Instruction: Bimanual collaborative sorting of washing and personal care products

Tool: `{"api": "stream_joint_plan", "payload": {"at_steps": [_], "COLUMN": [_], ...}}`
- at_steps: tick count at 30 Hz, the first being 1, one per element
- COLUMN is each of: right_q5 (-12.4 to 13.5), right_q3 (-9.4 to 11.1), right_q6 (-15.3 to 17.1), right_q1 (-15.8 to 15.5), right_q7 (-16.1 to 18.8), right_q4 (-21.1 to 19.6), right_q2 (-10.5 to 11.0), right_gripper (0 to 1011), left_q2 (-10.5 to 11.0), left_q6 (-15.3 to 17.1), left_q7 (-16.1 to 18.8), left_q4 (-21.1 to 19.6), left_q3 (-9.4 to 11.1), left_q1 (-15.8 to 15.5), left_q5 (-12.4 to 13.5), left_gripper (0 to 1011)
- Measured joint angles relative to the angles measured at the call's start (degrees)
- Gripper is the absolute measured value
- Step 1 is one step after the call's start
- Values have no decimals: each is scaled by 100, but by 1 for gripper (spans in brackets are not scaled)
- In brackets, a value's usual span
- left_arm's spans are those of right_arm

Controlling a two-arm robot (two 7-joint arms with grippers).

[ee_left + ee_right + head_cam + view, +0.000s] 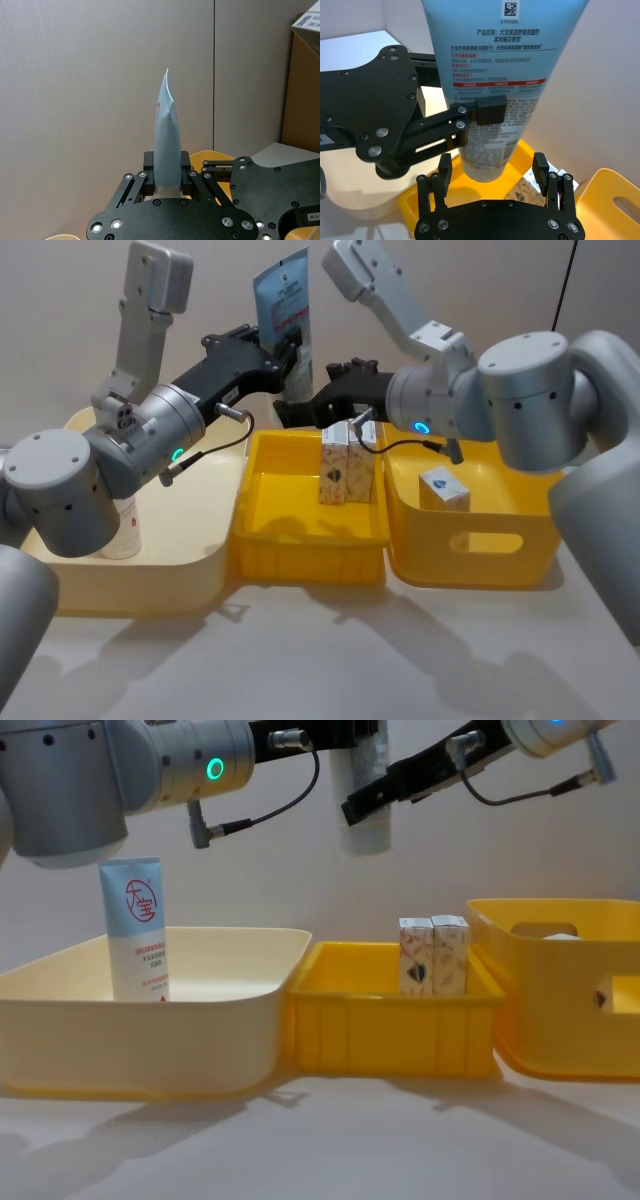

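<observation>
Left claw (167, 176) is clenched on the pale blue tube (495, 55) at mid-body. The tube is held upright in the air above the middle yellow bin (305, 560), crimp end up and cap end down. Right claw (492, 167) is released, fingers (443, 167) either side of the cap end with gaps on both sides, so no second grip yet. Reads as a handover. Risks: if left lets go before right bites, the tube drops into the middle bin onto the two cartons (433, 955). That's probably the wrong bin, since the second tube (140, 930) stands in the cream bin (60, 1010). Right is lined up on the rounded cap end, which gives little flat to bite, so the tube could squirt out or swing. Both claws sit close on one tube, so a finger clash on closing is possible. Views: the right wrist view gives the open fingers and the gaps, which the head view hides behind the right arm. The left wrist view has the tube edge-on between the pads. The chest view shows the second tube's red logo. The head view shows a single carton (443, 490) in the right yellow bin (430, 550) on the table (300, 660).
</observation>
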Motion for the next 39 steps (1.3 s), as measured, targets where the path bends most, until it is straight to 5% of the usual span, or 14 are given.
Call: {"api": "stream_joint_plan", "payload": {"at_steps": [39], "right_q5": [-234], "right_q3": [57], "right_q6": [-582], "right_q1": [58], "right_q7": [-417], "right_q4": [935], "right_q2": [-756], "right_gripper": [1001], "left_q2": [25], "left_q6": [123], "left_q7": [120], "left_q4": [-175], "left_q3": [-29], "left_q1": [162], "left_q5": [23], "left_gripper": [288]}}
